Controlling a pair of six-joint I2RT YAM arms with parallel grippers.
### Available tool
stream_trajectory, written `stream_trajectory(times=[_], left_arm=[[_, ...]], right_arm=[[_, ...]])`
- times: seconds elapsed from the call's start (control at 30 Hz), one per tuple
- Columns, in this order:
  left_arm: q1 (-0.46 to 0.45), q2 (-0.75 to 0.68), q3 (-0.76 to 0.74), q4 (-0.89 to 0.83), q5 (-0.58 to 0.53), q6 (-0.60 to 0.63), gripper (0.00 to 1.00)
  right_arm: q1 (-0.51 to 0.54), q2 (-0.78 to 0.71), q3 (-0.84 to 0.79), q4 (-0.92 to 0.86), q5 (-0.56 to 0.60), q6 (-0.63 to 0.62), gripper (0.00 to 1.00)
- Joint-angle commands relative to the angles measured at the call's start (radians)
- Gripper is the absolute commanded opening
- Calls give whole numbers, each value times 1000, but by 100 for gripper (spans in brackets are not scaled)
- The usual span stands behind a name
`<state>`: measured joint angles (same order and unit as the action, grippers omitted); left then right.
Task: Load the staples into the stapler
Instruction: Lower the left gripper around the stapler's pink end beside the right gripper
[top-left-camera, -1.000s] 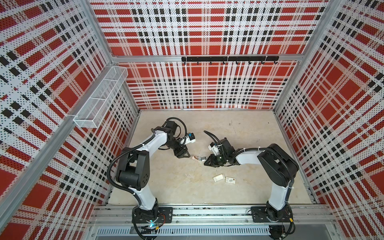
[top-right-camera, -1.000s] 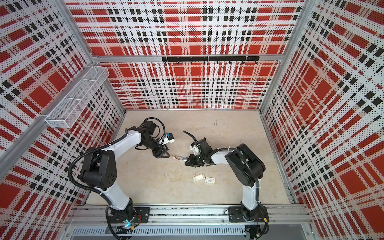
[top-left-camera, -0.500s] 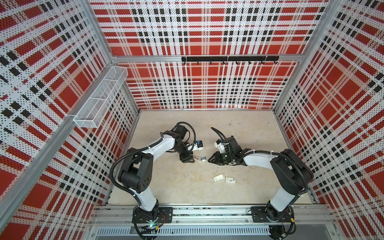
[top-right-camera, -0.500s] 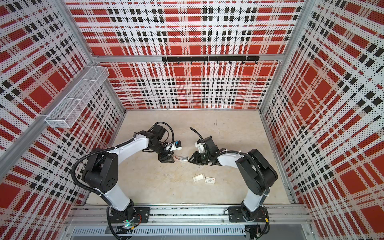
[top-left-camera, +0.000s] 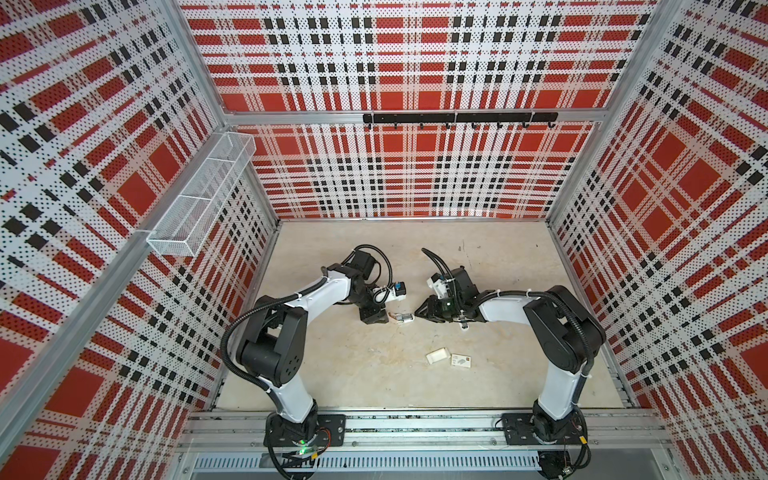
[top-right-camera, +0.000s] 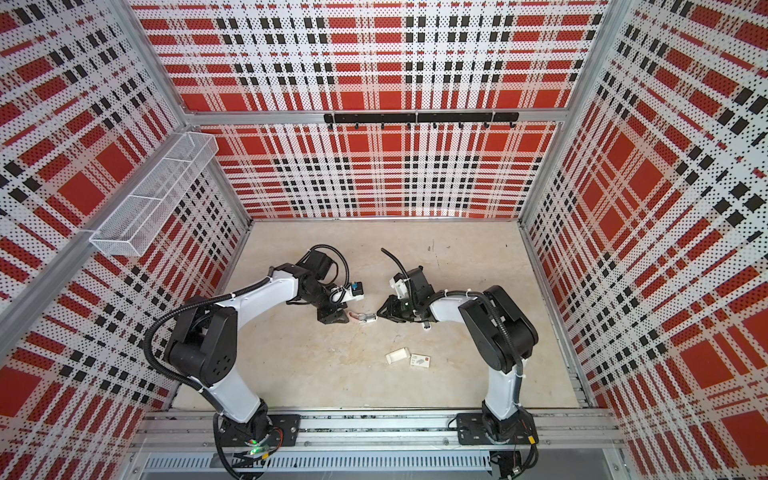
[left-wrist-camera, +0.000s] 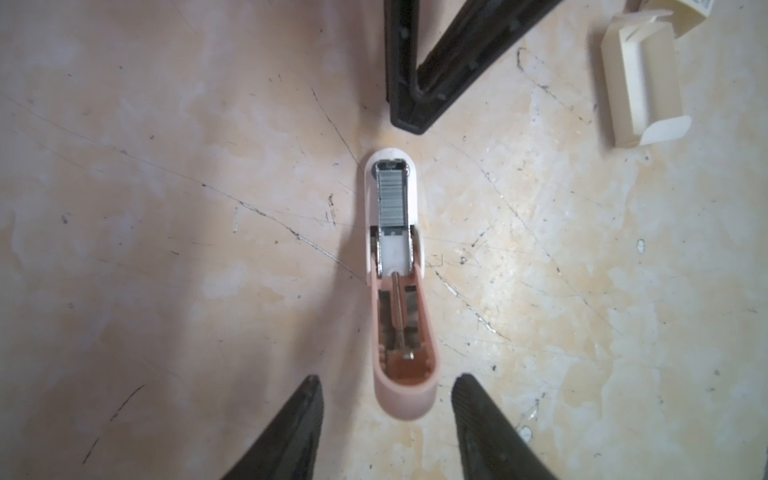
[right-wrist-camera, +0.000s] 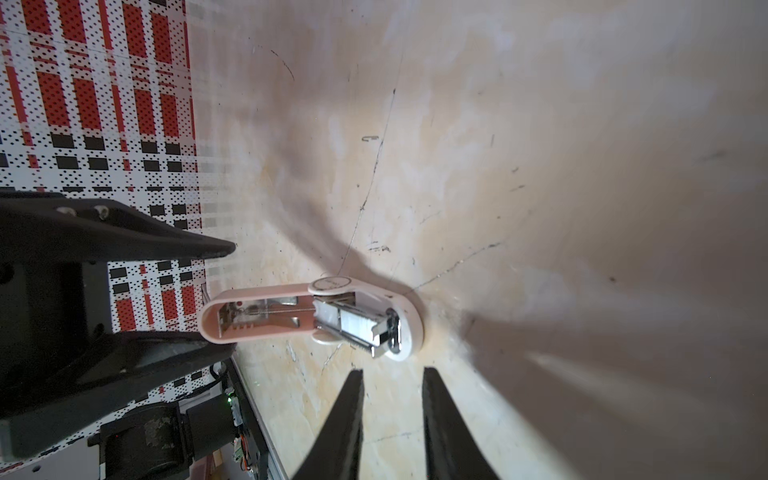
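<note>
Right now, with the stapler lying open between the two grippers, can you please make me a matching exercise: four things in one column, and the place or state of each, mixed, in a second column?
Things
1. staples
2. white tray
3. left gripper
4. stapler

Places and states
A. empty, beside the printed sleeve
B. swung wide open
C. lying inside the stapler's base
D. jaws apart, astride the end of the pink lid

Pairs: 1-C; 2-A; 3-D; 4-B
</note>
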<state>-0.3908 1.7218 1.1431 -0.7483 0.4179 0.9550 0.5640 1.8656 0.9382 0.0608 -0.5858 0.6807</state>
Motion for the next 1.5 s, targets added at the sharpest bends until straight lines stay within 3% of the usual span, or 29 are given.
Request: stream_trajectory(times=[0.0,0.2,0.47,1.47], left_arm=[[-13,-5,-6,-3,8,13,55],[-24,5,3,2,16,1,53],[-30,10,15,0,12,-9,36],[-83,15,44,3,-44,-43,19]], right_arm=[[-3,24,22,38,-17,-8,26],[-3,30,22,34,-23,-12,26],[-2,55,31,40,-35,-13,23],[0,98,77,-61,7,-53,8]])
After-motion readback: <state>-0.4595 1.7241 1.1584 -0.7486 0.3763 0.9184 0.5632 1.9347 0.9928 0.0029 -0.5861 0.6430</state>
